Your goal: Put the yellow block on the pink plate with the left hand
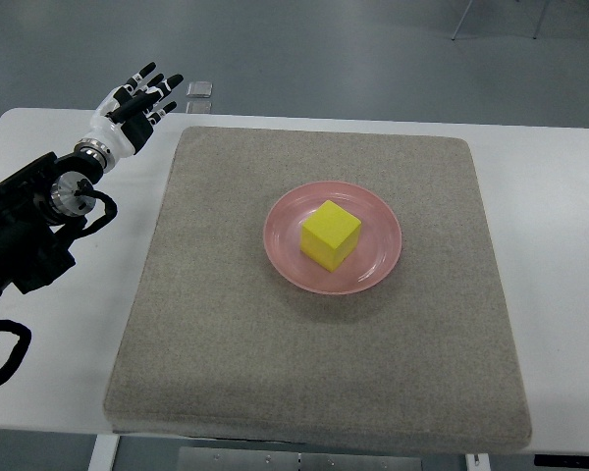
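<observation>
— One block, one plate, and the job looks finished to me. The yellow block (330,235) sits flat in the well of the pink plate (373,273), a little left of middle, nothing touching it.

— And the left hand (137,101)?

— Up at the far left corner of the white table (540,196), well apart from the plate, off the edge of the grey mat (226,343). Fingers are stretched out, a bit fanned, holding nothing. I'd guess it's parked there so the arm doesn't hang over the plate.

— Why the mat, do you think?

— Probably to stop the plate sliding and to soften anything set down. The plate is near the mat's middle, with bare felt all round it.

— Anything in the way?

— Not really. There's a small clear object (200,90) just beyond the table's far edge, close to the fingertips; I can't tell what it is. The dark bulk of the left arm (25,231) lies along the left side, cables looping near the front. No right arm that I can see.

— So nothing left to do?

— Judging by how it lies, no. The block looks square and steady.
</observation>
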You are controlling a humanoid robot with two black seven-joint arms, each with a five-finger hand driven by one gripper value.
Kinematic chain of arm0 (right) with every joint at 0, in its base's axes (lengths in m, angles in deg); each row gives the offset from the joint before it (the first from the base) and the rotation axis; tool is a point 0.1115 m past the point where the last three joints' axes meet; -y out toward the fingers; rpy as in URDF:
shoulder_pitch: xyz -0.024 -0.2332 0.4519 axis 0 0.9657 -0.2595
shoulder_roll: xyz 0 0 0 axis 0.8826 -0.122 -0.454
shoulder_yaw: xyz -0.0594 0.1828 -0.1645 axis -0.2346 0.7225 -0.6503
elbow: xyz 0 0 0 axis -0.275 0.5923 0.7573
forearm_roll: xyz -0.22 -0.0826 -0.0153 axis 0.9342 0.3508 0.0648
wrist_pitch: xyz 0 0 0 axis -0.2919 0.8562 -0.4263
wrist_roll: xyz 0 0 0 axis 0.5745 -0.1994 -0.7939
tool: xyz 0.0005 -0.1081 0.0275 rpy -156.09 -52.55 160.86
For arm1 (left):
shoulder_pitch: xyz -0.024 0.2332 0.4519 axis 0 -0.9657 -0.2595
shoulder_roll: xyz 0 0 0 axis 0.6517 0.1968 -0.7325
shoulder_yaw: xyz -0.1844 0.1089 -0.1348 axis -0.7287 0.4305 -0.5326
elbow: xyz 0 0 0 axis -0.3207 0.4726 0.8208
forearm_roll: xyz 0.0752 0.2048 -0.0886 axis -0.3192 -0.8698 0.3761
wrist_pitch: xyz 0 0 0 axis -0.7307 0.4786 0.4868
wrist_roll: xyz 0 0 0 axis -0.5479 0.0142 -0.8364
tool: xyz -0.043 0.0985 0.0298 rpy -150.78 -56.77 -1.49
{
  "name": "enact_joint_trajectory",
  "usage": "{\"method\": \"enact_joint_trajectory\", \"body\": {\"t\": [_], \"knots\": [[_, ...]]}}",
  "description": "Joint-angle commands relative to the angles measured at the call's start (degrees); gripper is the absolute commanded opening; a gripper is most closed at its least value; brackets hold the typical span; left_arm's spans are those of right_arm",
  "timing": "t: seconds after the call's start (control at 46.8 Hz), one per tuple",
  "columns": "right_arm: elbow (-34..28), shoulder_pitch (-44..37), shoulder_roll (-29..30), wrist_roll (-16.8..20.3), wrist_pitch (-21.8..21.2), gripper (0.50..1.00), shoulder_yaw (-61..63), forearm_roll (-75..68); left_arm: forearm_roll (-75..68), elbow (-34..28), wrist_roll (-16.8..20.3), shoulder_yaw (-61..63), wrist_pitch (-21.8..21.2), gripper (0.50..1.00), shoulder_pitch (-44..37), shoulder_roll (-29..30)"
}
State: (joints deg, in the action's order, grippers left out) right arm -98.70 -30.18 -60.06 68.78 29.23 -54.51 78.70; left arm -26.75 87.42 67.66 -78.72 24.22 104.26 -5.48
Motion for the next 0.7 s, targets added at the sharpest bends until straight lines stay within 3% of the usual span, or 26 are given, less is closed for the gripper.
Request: {"method": "enact_joint_trajectory", "body": {"t": [0.0, 0.683], "knots": [[0.0, 0.0, 0.0, 0.0, 0.1, 0.924, 0.0, 0.0, 0.0, 0.0, 0.0, 0.0, -0.4, 0.992, 0.0, -0.1], [0.0, -0.1, 0.0, 0.0, 0.1, 0.924, 0.0, 0.0, -0.6, 0.0, 0.0, 0.5, -1.8, 0.992, 0.8, 0.1]]}}
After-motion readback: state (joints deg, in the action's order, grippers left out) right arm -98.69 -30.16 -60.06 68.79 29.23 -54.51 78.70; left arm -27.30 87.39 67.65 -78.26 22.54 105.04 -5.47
